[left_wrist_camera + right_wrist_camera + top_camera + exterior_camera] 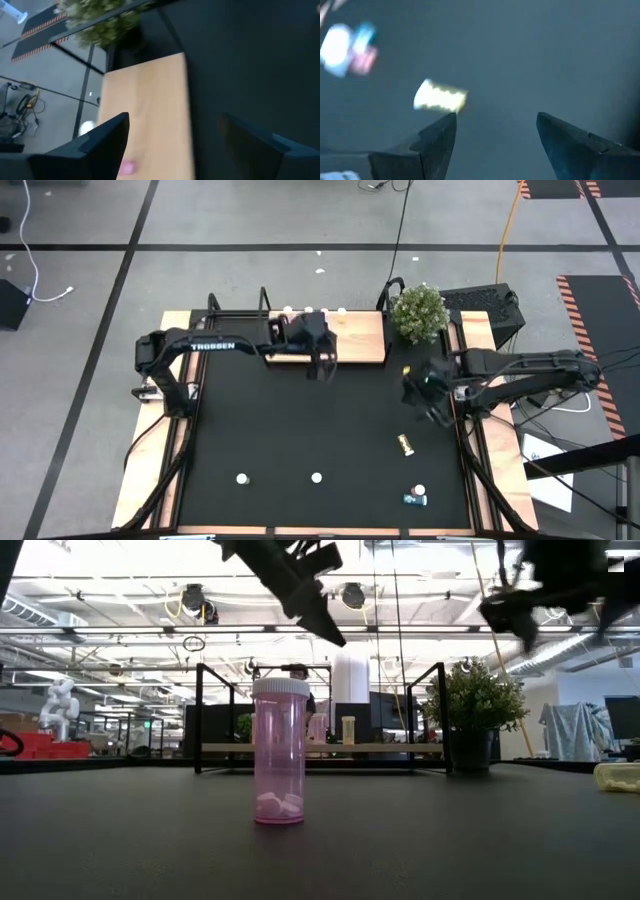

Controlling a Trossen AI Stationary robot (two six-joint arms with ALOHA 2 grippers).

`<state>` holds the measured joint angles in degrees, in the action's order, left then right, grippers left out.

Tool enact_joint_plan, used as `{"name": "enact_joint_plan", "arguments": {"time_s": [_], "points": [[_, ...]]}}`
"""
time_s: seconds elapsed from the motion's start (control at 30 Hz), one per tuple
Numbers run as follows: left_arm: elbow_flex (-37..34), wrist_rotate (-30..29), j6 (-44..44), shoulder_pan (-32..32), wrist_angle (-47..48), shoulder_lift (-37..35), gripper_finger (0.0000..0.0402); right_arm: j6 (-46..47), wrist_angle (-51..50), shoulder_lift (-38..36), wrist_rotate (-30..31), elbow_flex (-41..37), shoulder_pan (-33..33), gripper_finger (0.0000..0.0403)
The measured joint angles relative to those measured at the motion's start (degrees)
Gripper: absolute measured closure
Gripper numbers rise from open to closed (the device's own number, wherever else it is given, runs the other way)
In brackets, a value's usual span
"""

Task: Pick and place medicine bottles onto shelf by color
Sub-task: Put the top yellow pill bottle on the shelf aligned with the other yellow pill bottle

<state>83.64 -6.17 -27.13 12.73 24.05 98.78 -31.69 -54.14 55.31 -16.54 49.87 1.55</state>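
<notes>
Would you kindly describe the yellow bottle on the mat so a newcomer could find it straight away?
Start at the potted plant at the shelf's right end, then go down the black mat past the open right end effector. The yellow bottle lies on its side just beyond it. It is the only yellow one on the mat; the nearest neighbours are a white-capped and a teal one.

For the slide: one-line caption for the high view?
Left gripper at the shelf edge, right gripper, fingers open, above a fallen yellow bottle on the black mat.
</notes>
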Motion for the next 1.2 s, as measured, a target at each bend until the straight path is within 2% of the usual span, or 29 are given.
{"name": "enact_joint_plan", "arguments": {"time_s": [0.13,0.3,0.47,0.6,0.87,1.03,1.2], "points": [[0.0,-4.73,4.68,-5.48,0.75,0.0,0.0102,-16.06,-5.05,4.01,1.39,-0.02,-5.58,0.0133],[0.0,-9.13,11.2,-11.38,2.53,0.0,0.0103,-36.02,-0.04,10.53,2.98,-0.02,-10.78,0.0133],[0.0,-13.25,16.84,-15.7,8.61,0.15,0.0103,-44.59,7.0,17.78,2.87,-0.13,-14.93,0.0133],[0.0,-16.66,18.53,-17.93,13.66,0.17,0.0103,-45.55,11.58,21.13,2.76,-2.6,-18.07,0.0133],[0.0,-16.92,22.2,-20.75,15.7,0.22,0.0103,-47.06,19.81,24.07,4.08,-11.06,-20.12,0.0144],[0.0,-16.92,24.84,-21.62,15.68,0.22,0.0103,-43.63,22.79,23.79,5.18,-13.87,-19.89,0.0181],[0.0,-16.94,25.47,-22.18,15.65,0.24,0.0103,-37.91,22.09,23.35,5.21,-14.21,-19.18,0.024]]}}
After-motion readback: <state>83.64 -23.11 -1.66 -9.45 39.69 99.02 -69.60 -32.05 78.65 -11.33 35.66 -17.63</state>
